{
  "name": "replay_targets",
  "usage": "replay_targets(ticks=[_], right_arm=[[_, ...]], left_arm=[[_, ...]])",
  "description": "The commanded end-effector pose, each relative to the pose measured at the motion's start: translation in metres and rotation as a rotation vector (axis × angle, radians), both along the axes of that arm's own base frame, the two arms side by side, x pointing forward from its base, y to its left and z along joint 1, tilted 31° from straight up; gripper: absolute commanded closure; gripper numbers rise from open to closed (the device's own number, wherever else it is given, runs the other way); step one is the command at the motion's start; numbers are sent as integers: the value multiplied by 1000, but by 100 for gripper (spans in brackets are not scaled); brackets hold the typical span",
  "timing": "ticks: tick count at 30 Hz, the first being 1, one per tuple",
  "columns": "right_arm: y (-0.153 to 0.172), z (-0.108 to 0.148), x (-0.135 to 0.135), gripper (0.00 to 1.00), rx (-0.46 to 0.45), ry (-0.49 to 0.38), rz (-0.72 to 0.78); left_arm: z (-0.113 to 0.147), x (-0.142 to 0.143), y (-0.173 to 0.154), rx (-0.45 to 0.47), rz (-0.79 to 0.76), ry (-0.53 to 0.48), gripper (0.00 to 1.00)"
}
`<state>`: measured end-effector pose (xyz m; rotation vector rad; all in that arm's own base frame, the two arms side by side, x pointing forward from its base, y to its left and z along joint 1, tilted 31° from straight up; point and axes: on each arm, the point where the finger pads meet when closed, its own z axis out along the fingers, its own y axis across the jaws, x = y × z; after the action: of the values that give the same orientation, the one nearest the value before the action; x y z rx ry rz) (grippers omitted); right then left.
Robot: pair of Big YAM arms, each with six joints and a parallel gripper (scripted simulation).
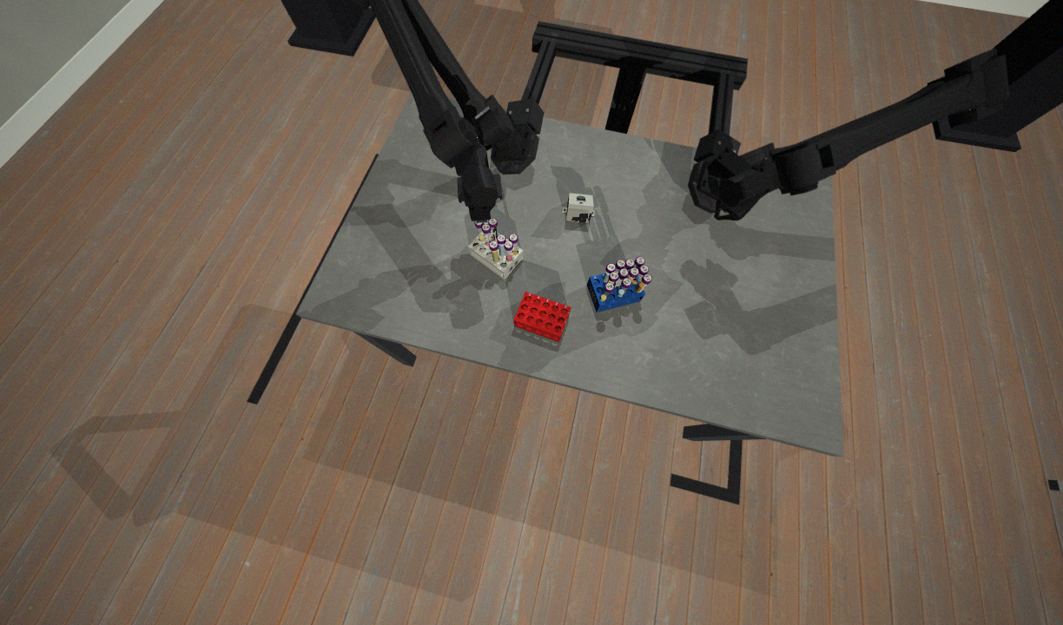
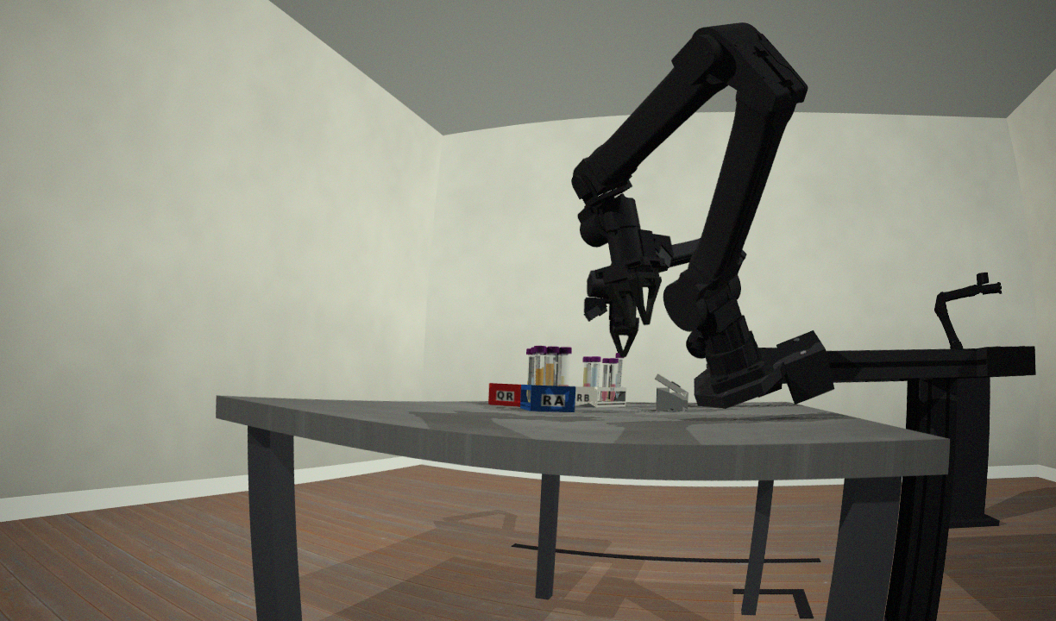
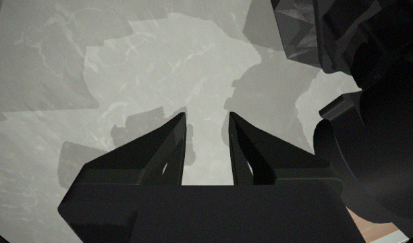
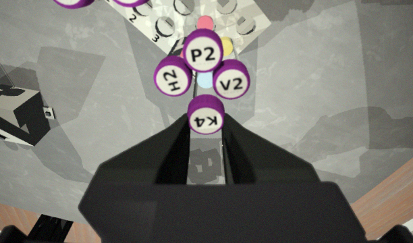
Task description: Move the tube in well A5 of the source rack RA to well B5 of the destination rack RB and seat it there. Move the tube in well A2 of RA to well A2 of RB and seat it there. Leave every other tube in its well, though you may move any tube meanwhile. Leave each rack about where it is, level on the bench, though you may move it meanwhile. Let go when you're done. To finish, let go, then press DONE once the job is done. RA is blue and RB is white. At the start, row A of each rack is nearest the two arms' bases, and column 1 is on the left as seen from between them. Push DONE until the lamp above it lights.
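Observation:
My right gripper is shut on a purple-capped tube marked K4 and holds it upright over the end of the white rack RB. Tubes P2, H2 and V2 stand in RB just beyond it. I cannot tell how deep K4 sits. The blue rack RA holds several tubes. My left gripper is part open and empty, over bare table away from both racks.
An empty red rack QR lies between RB and RA toward the table's front edge. The small DONE box stands behind the racks. A black frame stands at the table's back edge.

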<state>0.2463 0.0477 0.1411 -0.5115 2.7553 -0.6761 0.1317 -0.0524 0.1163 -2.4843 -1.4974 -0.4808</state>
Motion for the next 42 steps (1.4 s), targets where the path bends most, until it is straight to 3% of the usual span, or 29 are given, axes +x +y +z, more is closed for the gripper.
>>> replay_targets(ticks=[1, 42], right_arm=[[-2, -6, 2, 100, -5, 9, 4], [-8, -17, 5, 100, -4, 6, 5]], left_arm=[[9, 6, -6, -20, 0, -18, 70], [9, 6, -6, -20, 0, -18, 70]])
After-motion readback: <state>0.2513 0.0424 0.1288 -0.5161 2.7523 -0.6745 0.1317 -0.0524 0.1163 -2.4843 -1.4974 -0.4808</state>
